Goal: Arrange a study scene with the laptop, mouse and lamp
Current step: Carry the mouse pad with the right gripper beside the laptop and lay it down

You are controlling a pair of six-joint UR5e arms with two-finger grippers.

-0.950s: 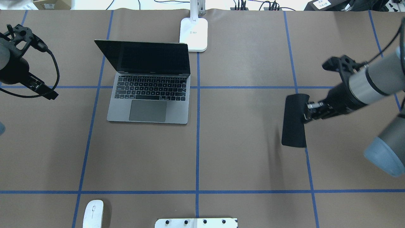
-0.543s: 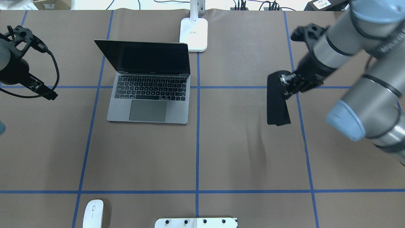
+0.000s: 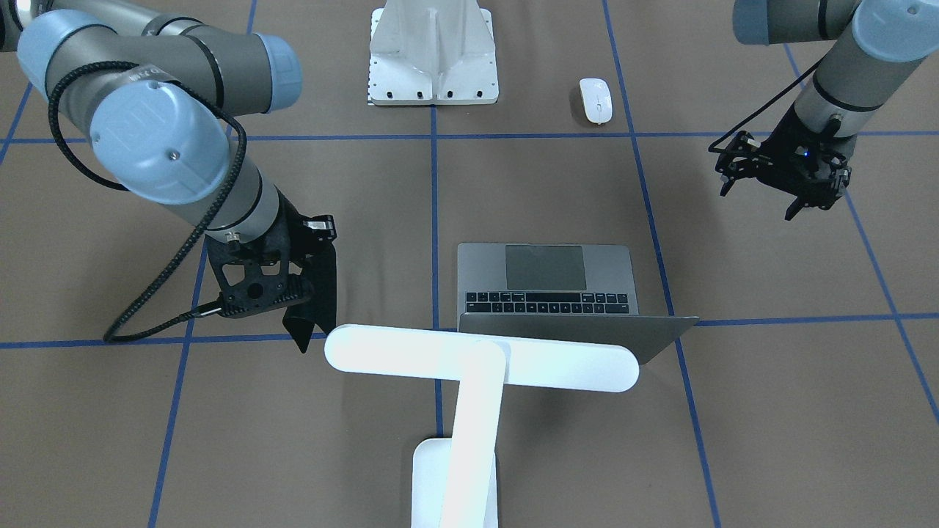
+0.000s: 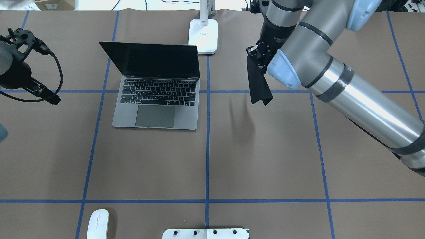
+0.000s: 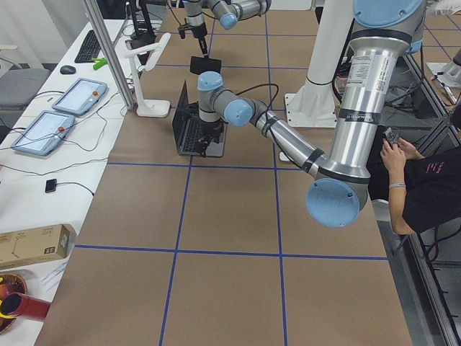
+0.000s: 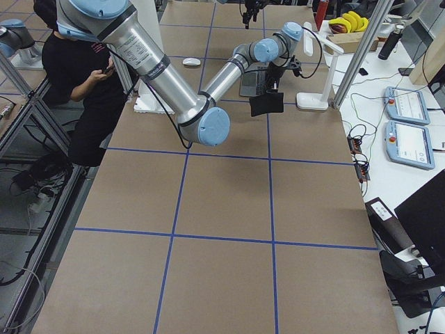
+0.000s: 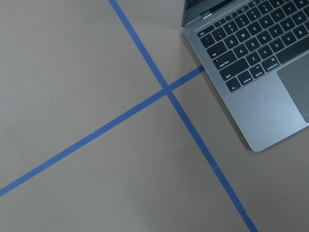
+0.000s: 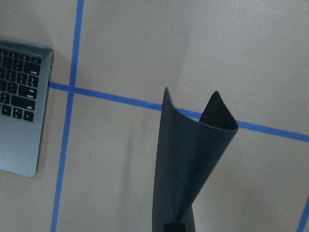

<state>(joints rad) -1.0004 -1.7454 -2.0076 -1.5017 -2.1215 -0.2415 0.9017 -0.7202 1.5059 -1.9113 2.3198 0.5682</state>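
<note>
Right end effector (image 4: 256, 56) pinches black pad (image 4: 257, 85) by its top edge, hanging limp right of open laptop (image 4: 156, 106), likely destined for mouse (image 4: 98, 224) at desk's near edge; left end effector (image 3: 781, 180) open and empty

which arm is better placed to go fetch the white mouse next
Left. The left gripper hangs empty on the same side as the mouse, while the right gripper is shut on the black pad, far off near the lamp.

Lamp (image 4: 203, 31) behind laptop (image 4: 156, 99) — mouse (image 4: 98, 224) well apart, near pedestal (image 4: 206, 233).
</note>
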